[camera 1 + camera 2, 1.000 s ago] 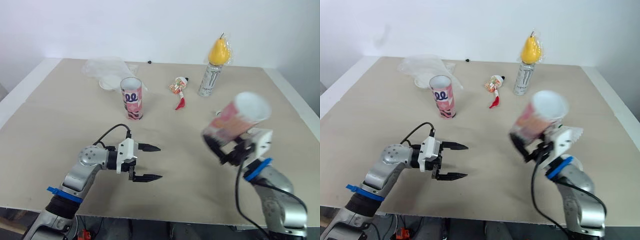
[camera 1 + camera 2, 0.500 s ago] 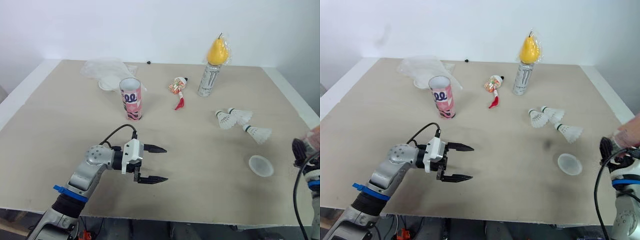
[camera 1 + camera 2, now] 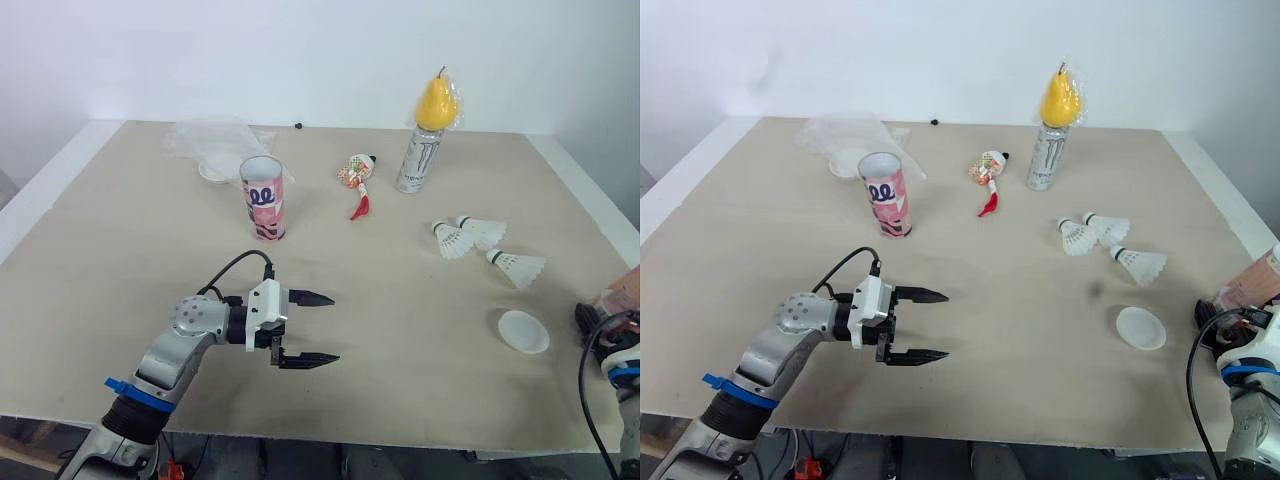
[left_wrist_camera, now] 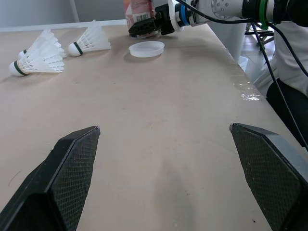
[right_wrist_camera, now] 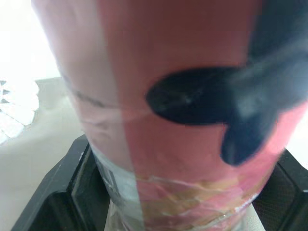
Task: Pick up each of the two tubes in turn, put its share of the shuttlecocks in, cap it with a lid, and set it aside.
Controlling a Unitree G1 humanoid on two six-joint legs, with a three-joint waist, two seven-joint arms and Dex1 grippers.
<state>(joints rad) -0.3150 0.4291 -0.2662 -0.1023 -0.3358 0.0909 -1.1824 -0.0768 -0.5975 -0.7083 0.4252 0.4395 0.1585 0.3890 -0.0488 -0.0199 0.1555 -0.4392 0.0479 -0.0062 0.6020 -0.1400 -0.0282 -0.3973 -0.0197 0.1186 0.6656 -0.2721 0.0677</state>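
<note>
One pink tube stands upright and open-topped at the table's middle left. My right gripper is at the table's right edge, shut on the second pink tube, which looms large between its fingers in the right wrist view. Three white shuttlecocks lie on the right half, with a clear round lid nearer me. My left gripper hovers open over bare table near the front. Its wrist view looks across to the shuttlecocks, the lid and the held tube.
A drink can with a yellow pear on top stands at the back. A small patterned ornament with a red tassel lies mid-table. A crumpled plastic bag with a white lid is back left.
My right arm has swung the held tube from the middle right of the table out to the right edge, uncovering the shuttlecocks and lid. The left gripper edged slightly right, still open.
</note>
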